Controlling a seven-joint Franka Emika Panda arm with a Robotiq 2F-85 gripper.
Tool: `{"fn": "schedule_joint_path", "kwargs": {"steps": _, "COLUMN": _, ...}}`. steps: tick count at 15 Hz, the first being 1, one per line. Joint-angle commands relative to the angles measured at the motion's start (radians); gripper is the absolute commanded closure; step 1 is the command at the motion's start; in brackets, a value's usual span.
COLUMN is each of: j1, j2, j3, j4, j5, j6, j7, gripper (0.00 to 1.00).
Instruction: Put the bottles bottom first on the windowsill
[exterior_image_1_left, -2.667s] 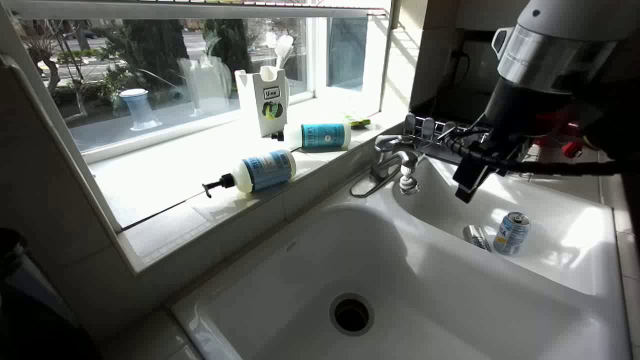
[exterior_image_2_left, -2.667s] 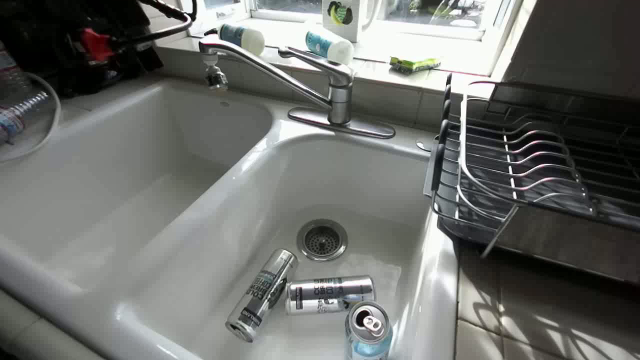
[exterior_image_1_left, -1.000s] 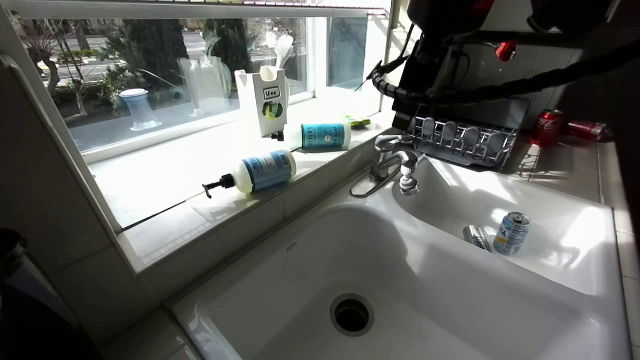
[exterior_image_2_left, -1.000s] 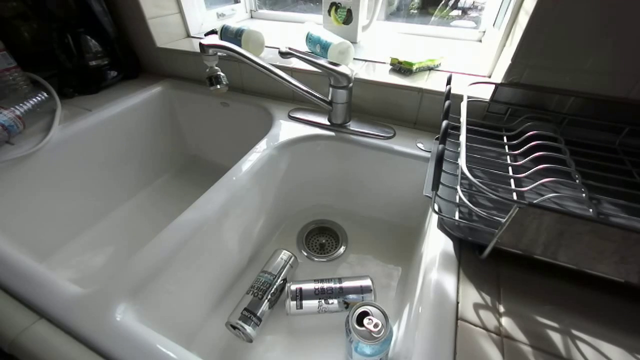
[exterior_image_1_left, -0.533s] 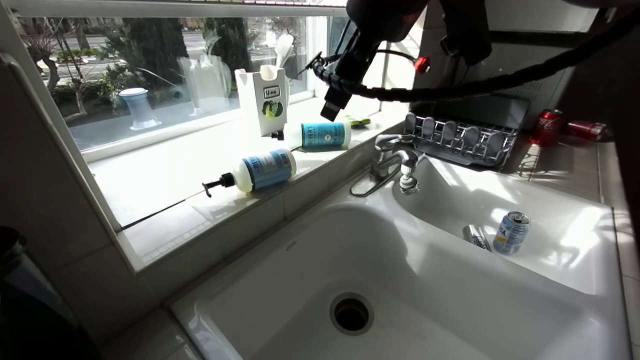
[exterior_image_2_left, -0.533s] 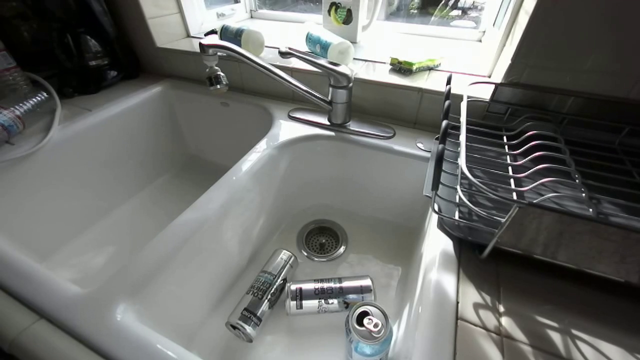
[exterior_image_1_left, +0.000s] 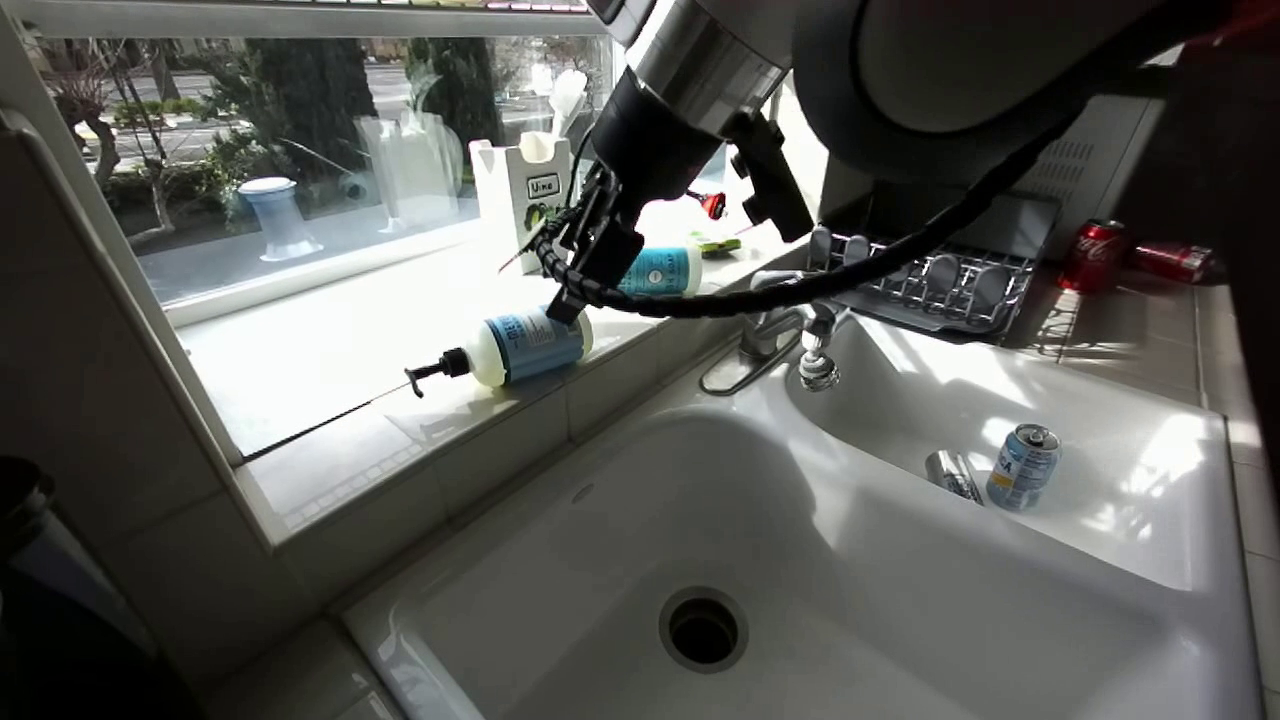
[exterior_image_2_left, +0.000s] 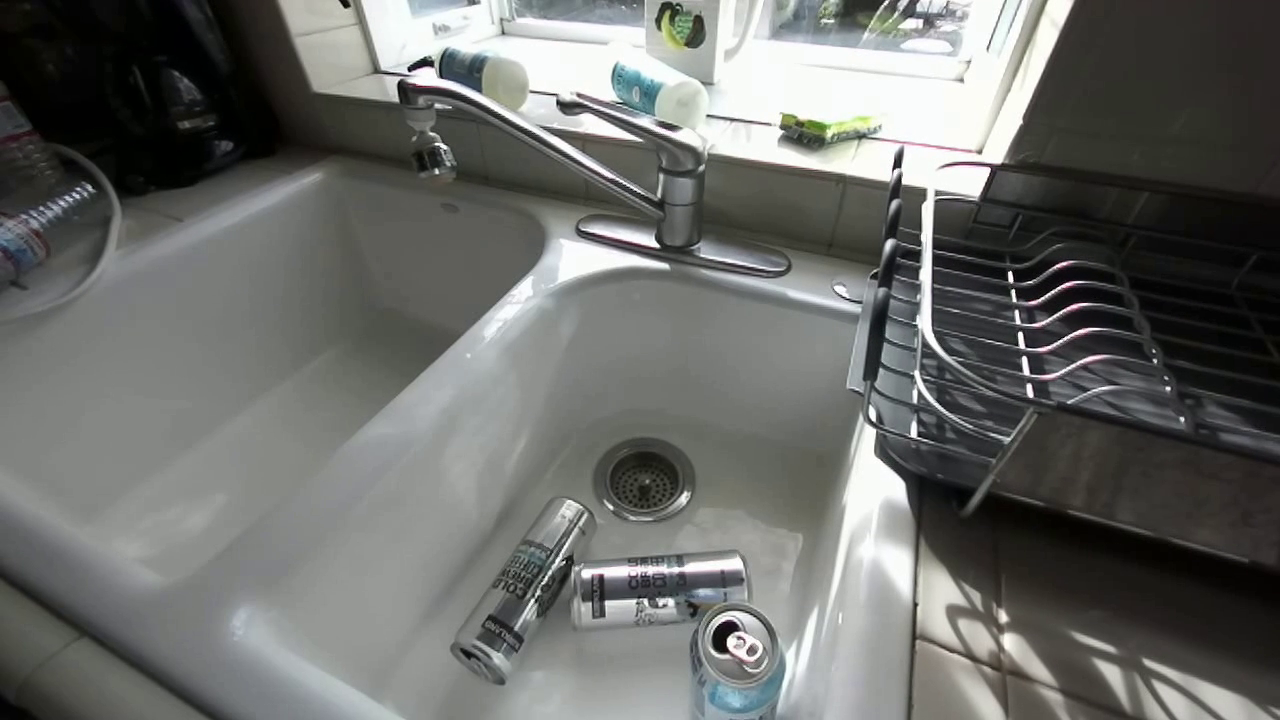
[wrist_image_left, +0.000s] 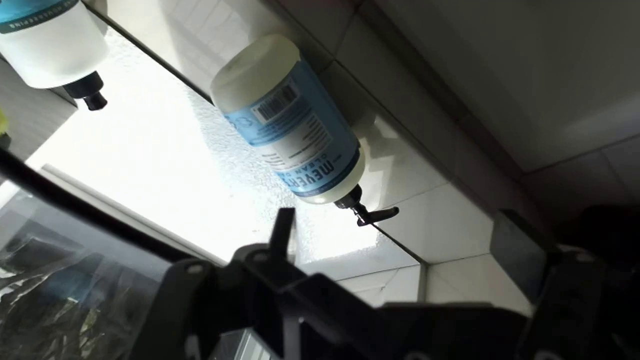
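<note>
The pale blue bottle (exterior_image_1_left: 535, 345) with a black pump head lies on its side on the windowsill (exterior_image_1_left: 300, 370), pump toward the sill's near end; it also shows in the wrist view (wrist_image_left: 300, 130). The brighter blue bottle (exterior_image_1_left: 668, 270) lies on its side farther along the sill, partly hidden behind my gripper. Its dark cap shows in the wrist view, where the bottle (wrist_image_left: 55, 55) is cut off. Both bottles also lie in an exterior view (exterior_image_2_left: 485, 78). My gripper (wrist_image_left: 400, 240) is open and empty. In an exterior view my fingertips (exterior_image_1_left: 565, 305) overlap the pale blue bottle's base end; contact cannot be told.
A white carton-like container (exterior_image_1_left: 495, 190) stands by the window pane behind the bottles. A green packet (exterior_image_2_left: 830, 130) lies on the sill. The faucet (exterior_image_2_left: 680, 200) rises before the sill. Cans (exterior_image_2_left: 660, 590) lie in the sink, beside a dish rack (exterior_image_2_left: 1050, 300).
My arm has swung from over the right sink basin, past the dish rack, to the left over the windowsill, and is now a little higher, at the pale blue bottle. The bottles have not moved.
</note>
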Motion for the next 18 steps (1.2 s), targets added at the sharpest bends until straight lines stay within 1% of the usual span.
{"fn": "schedule_joint_path", "kwargs": {"steps": 1, "j1": 0.009, "j2": 0.02, "j3": -0.002, "j4": 0.011, "j5": 0.04, "j6": -0.001, "j7": -0.046, "gripper": 0.0}}
{"fn": "schedule_joint_path", "kwargs": {"steps": 3, "j1": 0.011, "j2": 0.043, "j3": 0.004, "j4": 0.029, "j5": 0.066, "j6": -0.001, "j7": -0.079, "gripper": 0.0}}
{"fn": "schedule_joint_path", "kwargs": {"steps": 7, "j1": 0.01, "j2": 0.049, "j3": 0.003, "j4": 0.041, "j5": 0.074, "j6": -0.003, "j7": -0.085, "gripper": 0.0}}
{"fn": "schedule_joint_path", "kwargs": {"steps": 9, "j1": -0.005, "j2": 0.069, "j3": -0.024, "j4": 0.056, "j5": 0.0, "j6": -0.017, "j7": -0.099, "gripper": 0.0}}
{"fn": "schedule_joint_path", "kwargs": {"steps": 12, "j1": -0.034, "j2": 0.111, "j3": -0.039, "j4": 0.097, "j5": 0.011, "j6": -0.046, "j7": -0.176, "gripper": 0.0}}
{"fn": "schedule_joint_path", "kwargs": {"steps": 14, "j1": -0.051, "j2": 0.139, "j3": -0.034, "j4": 0.128, "j5": 0.04, "j6": -0.065, "j7": -0.241, "gripper": 0.0}}
{"fn": "schedule_joint_path", "kwargs": {"steps": 18, "j1": -0.071, "j2": 0.189, "j3": -0.017, "j4": 0.194, "j5": 0.07, "j6": -0.147, "j7": -0.363, "gripper": 0.0}}
